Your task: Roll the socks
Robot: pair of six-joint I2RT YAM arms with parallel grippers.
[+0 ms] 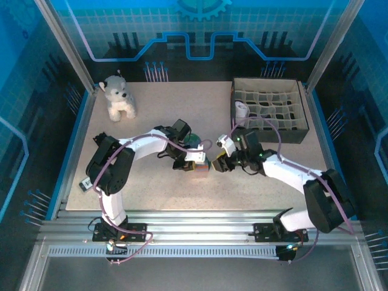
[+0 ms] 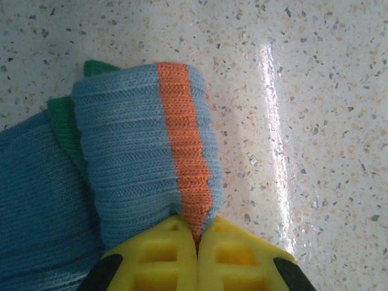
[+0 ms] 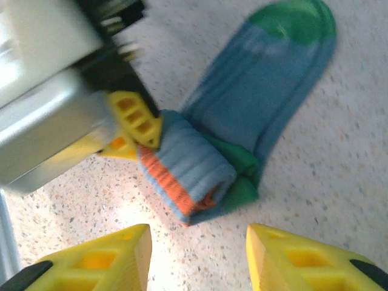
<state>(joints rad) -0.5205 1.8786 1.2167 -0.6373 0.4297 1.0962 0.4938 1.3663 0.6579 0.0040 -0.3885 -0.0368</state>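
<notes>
Plainly, the teal sock (image 1: pixel 200 169) lies near the middle of the bench (image 1: pixel 157 109), its orange-cuffed end rolled into a short, fat bundle. The left pincer (image 1: pixel 195 162) is clenched on that bundle. In the left wrist view its yellow tips (image 2: pixel 197 239) meet on the orange stripe at the roll's edge, with the roll (image 2: pixel 139 157) at 12 o'clock from them and the flat blue part spreading toward 8 o'clock.

The right pincer (image 1: pixel 218 162) is released and grasps nothing. In its own view the fingers (image 3: pixel 197 236) stand apart with the roll (image 3: pixel 188 170) at 12 o'clock, just beyond the tips and clear of both. The unrolled foot runs toward 1 o'clock and ends in a green toe. The left pincer's tips (image 3: pixel 136 121) touch the roll at its 10 o'clock side.

From above, a plush dog (image 1: pixel 118 97) sits at 11 o'clock and a divided box (image 1: pixel 270 109) at 1 o'clock. A pale label (image 1: pixel 85 184) beside the left arm is too small to read.
</notes>
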